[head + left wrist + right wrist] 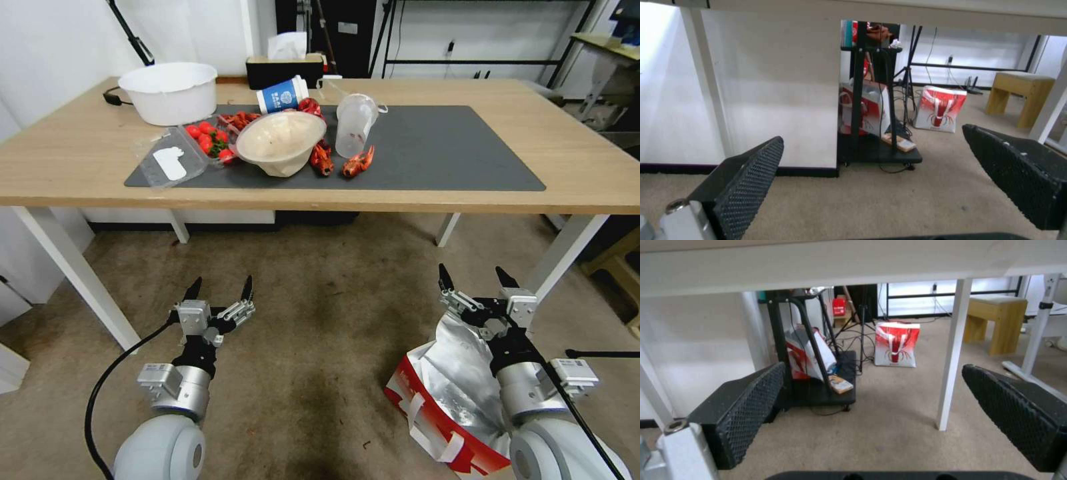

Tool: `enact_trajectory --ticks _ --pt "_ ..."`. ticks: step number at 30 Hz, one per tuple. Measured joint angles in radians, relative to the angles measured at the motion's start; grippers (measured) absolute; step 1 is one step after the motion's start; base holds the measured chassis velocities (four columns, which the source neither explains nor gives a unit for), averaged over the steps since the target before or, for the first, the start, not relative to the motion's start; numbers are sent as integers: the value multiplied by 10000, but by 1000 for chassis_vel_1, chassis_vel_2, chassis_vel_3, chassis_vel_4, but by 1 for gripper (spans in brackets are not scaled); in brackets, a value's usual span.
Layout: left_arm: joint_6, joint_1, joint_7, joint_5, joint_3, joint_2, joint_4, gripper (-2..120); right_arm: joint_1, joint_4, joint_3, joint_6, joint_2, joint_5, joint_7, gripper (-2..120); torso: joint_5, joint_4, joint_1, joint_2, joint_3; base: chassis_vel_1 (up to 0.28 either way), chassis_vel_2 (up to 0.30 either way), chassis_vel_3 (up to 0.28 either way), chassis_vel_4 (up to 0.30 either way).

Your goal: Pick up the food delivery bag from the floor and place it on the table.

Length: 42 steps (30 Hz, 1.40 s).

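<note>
The food delivery bag [447, 400] sits on the floor [320, 347] in front of the table [80, 160], slumped open with its crinkly silver foil lining showing, glossy red and white paper outside and limp white strap handles. The right claw [479, 280] is held level well above the bag, pointing forward past it, fingers spread wide and holding nothing. The left claw [220, 291] is also wide open, hanging over bare carpet well off to the side.

My worry: that foil-lined paper looks flimsy and crumpled, so a pinch on the rim could tear it or slip off. The table's grey mat [453, 153] is already cluttered toward its left end with a tipped paper bowl [280, 141], crayfish [358, 163] and cups, so the bag could knock stuff over.
</note>
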<state>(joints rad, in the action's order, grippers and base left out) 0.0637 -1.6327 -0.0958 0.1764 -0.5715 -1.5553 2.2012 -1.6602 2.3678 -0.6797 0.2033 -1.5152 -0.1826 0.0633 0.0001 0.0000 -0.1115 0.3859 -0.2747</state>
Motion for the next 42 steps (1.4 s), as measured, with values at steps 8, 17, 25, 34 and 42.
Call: enact_trajectory --ticks 8,17,25,34,42 --pt "-1 4 -1 -1 -8 -1 -14 100 0 -86 25 -160 20 -80 23 100 0 0 102 -311 211 0 0 0 0" --pt "-20 -7 -2 -9 -16 -7 -16 100 -22 -94 29 -177 33 -63 24 100 0 0 286 -889 605 0 0 0 0" --pt "-22 -14 -2 -12 -20 -9 -13 100 -19 -95 18 -208 58 -52 35 100 0 0 380 -1248 869 0 0 0 0" --pt "-45 -31 0 -12 -20 -18 -13 100 -27 -110 19 -232 74 -50 50 100 0 0 468 -1565 1099 0 0 0 0" --pt "-46 -32 0 -12 -15 -32 -13 100 -32 -123 19 -250 79 -50 62 100 -1 0 492 -1690 1199 0 0 0 0"
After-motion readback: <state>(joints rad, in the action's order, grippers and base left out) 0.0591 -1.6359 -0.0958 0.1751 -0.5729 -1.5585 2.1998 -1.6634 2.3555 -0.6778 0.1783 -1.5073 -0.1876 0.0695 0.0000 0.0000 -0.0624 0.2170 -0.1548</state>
